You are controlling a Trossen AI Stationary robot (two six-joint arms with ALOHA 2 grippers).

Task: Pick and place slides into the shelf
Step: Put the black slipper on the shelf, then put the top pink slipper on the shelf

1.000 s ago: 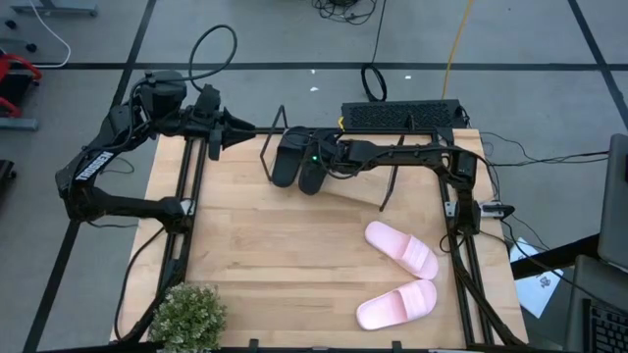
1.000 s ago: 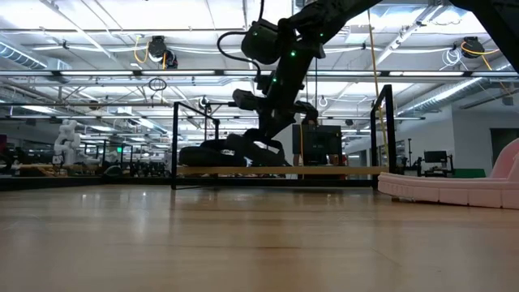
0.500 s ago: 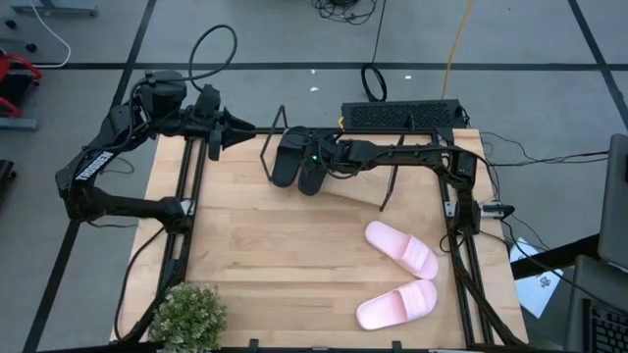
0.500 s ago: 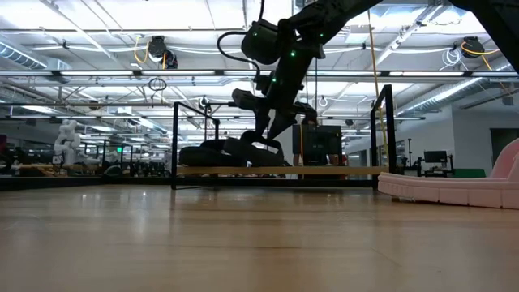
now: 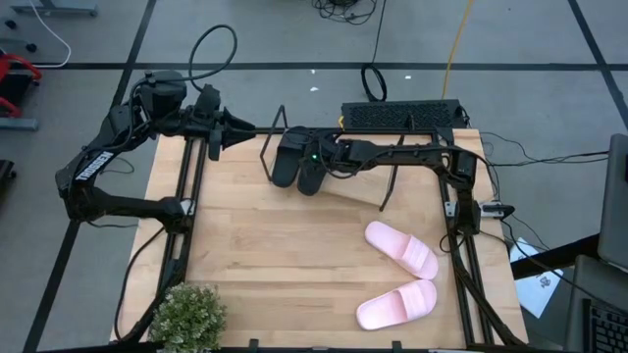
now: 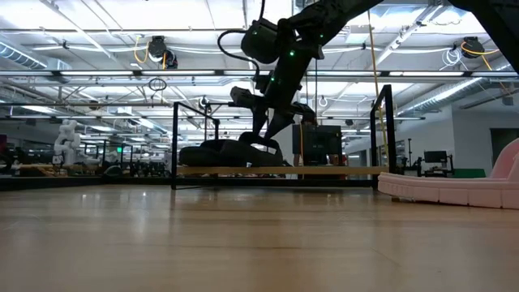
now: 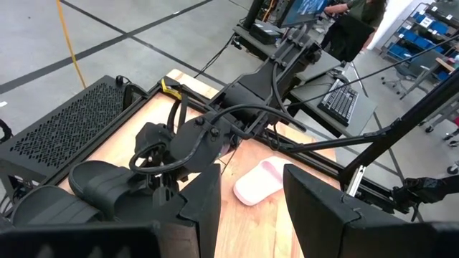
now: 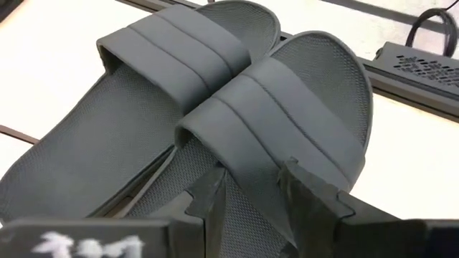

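Two matte black slides [image 5: 285, 157] [image 5: 310, 175] lie side by side on the shelf [image 5: 358, 184] at the table's far side, soles down on its plank [image 6: 340, 170]. My right gripper [image 8: 251, 190] is open just above the strap of the right-hand black slide [image 8: 301, 107], beside the other one [image 8: 143, 107]. In the low view this gripper [image 6: 263, 139] stands slightly above the slides. Two pale pink slides [image 5: 400, 247] [image 5: 397, 304] rest on the table near its right near corner. My left gripper [image 7: 247, 208] waits open at the far left corner [image 5: 228, 127].
A potted green plant [image 5: 186, 314] stands at the table's near left corner. A black perforated box [image 5: 402, 115] sits behind the shelf at the far edge. Bare wood lies between the shelf and the pink slides. Black wire end frames [image 6: 174, 146] rise at both shelf ends.
My right gripper has opened wider over the black slide on the shelf. The slide has stayed lying on the plank beside the other one.
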